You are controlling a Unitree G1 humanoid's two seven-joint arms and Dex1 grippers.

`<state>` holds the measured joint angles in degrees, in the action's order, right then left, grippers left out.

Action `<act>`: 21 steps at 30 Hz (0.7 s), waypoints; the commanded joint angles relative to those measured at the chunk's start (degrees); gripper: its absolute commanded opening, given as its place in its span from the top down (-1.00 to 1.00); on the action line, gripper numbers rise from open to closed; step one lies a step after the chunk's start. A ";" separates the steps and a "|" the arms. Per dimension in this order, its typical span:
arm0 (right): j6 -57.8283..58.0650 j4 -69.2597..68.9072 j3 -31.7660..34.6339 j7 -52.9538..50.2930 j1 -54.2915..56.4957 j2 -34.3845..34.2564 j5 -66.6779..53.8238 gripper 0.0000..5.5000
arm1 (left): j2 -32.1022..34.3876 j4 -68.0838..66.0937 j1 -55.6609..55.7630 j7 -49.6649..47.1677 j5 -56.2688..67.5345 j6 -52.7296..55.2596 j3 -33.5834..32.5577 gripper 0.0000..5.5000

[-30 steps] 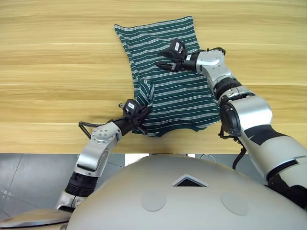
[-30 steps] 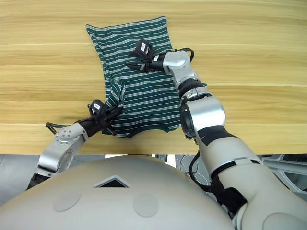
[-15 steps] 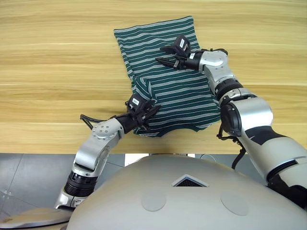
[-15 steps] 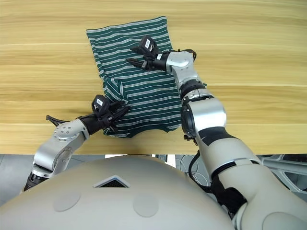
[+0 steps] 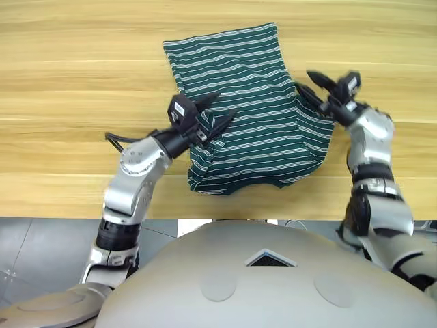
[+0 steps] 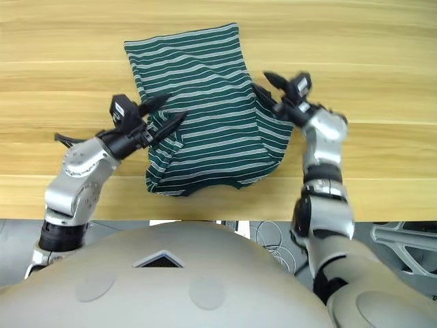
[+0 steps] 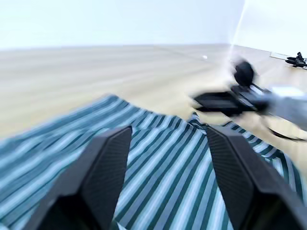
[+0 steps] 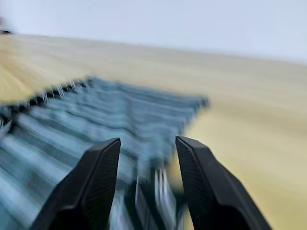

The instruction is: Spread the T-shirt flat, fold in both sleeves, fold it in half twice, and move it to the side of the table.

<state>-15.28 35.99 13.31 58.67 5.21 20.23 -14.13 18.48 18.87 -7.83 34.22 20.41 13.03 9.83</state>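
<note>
I note left tool (image 5: 227, 104) and right tool (image 5: 305, 80) released, flanking the spread-out green-striped cloth T-shirt (image 5: 256, 133); pinching doubled layers could skew folds.

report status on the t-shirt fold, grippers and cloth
Left gripper and right gripper: jaws open, holding nothing, one at each side of the T-shirt. Cloth lies mostly flat on the table, its left sleeve folded in.

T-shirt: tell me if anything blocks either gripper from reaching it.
Nothing visible does. The open left gripper is over the left edge of the T-shirt, and the open right gripper is at its right edge, both right by the cloth.
</note>
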 commanded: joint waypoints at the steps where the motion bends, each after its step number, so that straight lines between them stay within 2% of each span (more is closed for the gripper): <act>1: 14.73 -17.82 4.96 -5.41 -16.67 2.18 -6.95 0.21 | -1.32 -13.41 3.03 1.70 -4.59 -9.09 0.37 0.01; 4: 25.48 -30.02 7.62 -11.84 -23.90 1.44 -12.25 0.21 | -3.67 -24.53 4.97 1.41 -9.86 -15.92 3.52 0.01; 8: 35.51 -39.52 7.35 -15.17 -25.86 3.19 -16.44 0.21 | -5.59 -36.17 7.28 0.32 -13.41 -21.55 3.85 0.01; 17: 47.37 -34.78 3.46 -21.82 -20.02 4.74 -14.68 0.21 | -6.54 -44.95 8.76 1.29 -15.50 -26.88 3.43 0.01; 21: 48.90 -32.53 3.80 -22.90 -17.25 5.09 -14.65 -0.02 | -6.95 -45.14 8.62 1.46 -15.79 -27.51 3.70 0.00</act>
<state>32.11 2.18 17.05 36.81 -13.32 24.36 -29.12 11.52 -25.19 0.83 35.56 6.00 -14.81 13.33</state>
